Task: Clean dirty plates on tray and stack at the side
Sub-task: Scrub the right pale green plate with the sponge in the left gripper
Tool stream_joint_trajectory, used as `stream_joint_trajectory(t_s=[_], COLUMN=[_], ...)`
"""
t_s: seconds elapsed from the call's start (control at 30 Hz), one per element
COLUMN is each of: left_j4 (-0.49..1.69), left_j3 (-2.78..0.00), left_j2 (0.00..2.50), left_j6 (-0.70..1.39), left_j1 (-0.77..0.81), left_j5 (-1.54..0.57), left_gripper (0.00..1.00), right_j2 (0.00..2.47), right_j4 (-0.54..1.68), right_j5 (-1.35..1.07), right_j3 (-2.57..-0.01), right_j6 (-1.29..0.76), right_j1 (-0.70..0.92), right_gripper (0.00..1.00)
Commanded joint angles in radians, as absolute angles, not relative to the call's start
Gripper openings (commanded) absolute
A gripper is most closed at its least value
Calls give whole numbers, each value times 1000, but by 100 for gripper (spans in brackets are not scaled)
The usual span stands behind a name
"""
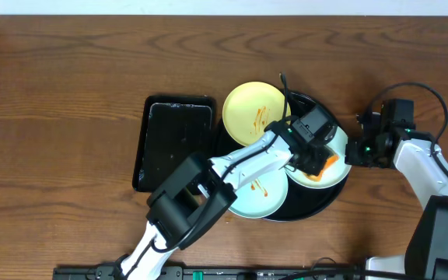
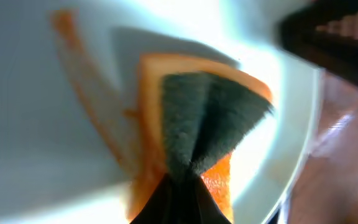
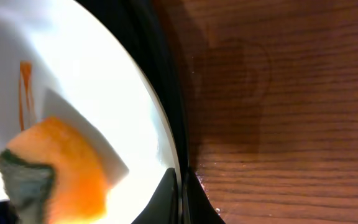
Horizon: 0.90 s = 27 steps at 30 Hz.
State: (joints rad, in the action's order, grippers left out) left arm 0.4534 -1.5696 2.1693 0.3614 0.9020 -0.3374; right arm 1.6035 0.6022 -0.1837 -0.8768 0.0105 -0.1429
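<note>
Left gripper (image 2: 180, 186): clamped on sponge (image 2: 210, 112), on plate (image 1: 339, 141), right side of tray (image 1: 317, 206).
Right gripper (image 3: 180, 190): at tray's right rim; jaw state unclear.
Method: press flat, sweep through sauce streak (image 2: 86, 93).

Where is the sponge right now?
In the overhead view the orange sponge is pinched in the left gripper, pressed on the pale plate at the right side of the black tray, near the right gripper.
</note>
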Motion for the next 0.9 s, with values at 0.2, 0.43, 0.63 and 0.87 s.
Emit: stream_joint_trajectory(t_s=[0.2, 0.43, 0.63, 0.87], left_j4=[538, 465, 375, 302], left_j3=[-1589, -1613, -1612, -1612], left_j2=[2146, 2057, 2072, 2114], left_j6=[300, 300, 300, 302], left_j1=[805, 804, 812, 855], left_j5=[-230, -255, -255, -254], left_gripper=[8, 8, 8, 7], right_j2=[1606, 1606, 1606, 1606], right_j4=[606, 606, 606, 611], right_j5=[-192, -192, -192, -192], right_j3=[-896, -896, -896, -896], right_j6=[4, 4, 4, 0], right_j1=[-150, -150, -150, -150], right_gripper=[1, 1, 1, 1])
